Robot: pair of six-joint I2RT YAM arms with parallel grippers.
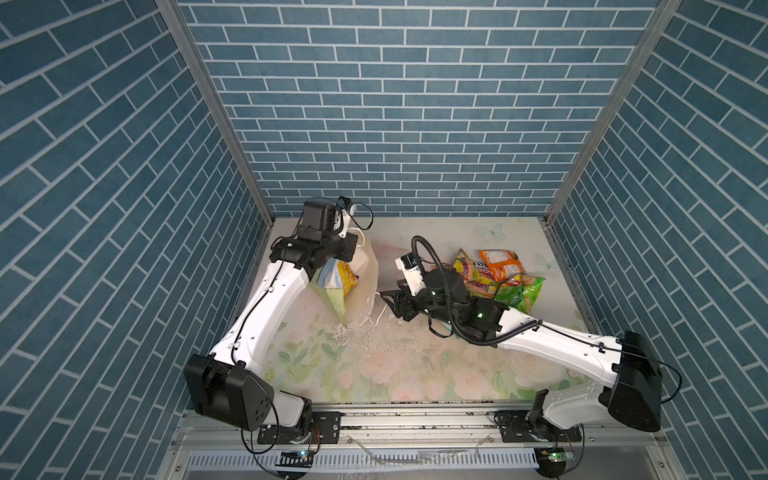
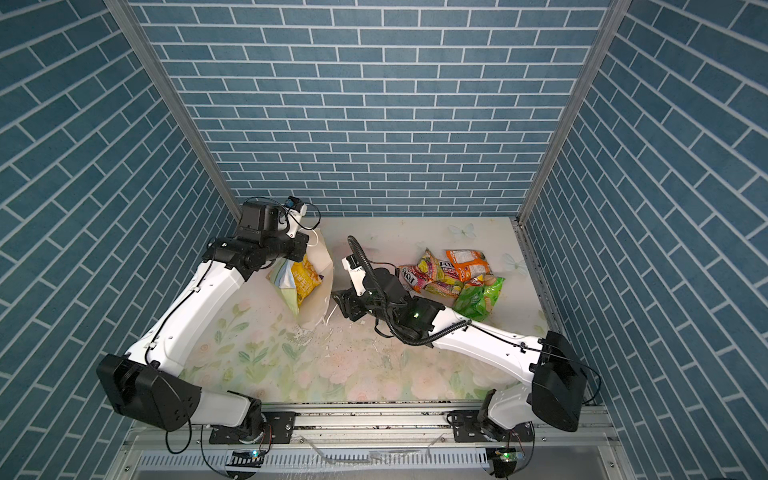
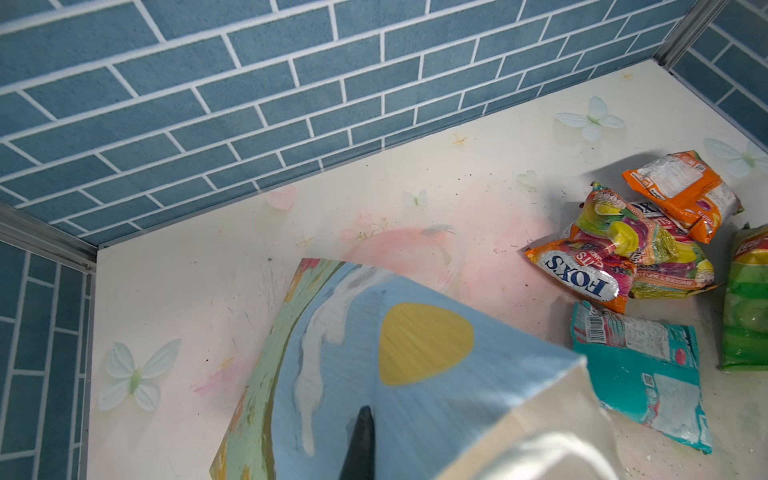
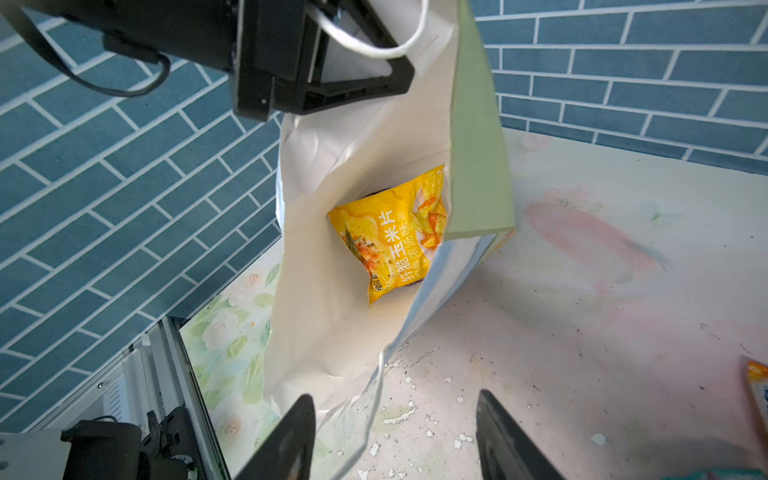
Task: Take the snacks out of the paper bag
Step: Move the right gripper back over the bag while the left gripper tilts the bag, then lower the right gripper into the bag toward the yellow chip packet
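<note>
Right wrist view: paper bag (image 4: 332, 332) is tipped over, its open mouth facing the camera and its inside white. One yellow packet (image 4: 395, 232) lies deep within, near the bottom. Left gripper (image 4: 386, 70) is clamped closed on the bag's upper rim, with a white cord handle (image 4: 374, 50) looping across it. Left wrist view shows one dark fingertip (image 3: 359, 444) against the bag's blue printed outside (image 3: 415, 395). Right gripper (image 4: 395, 399) sits just in front of the bag mouth, jaws partly spread with nothing between them; whether it touches the rim cannot be told. Both top views put the bag (image 1: 365, 286) at the far left of the table (image 1: 395, 365), with the right gripper (image 1: 390, 301) just beside its near edge. Other snacks lie on the table at the far right, well apart from the bag. They are an orange packet (image 3: 685, 191), overlapping fruit-print packets (image 3: 623, 237) lettered "FOX'S", a green packet (image 3: 748, 299) and a teal packet (image 3: 640, 365). The teal one lies nearest the bag and shows clearly only in the left wrist view.
</note>
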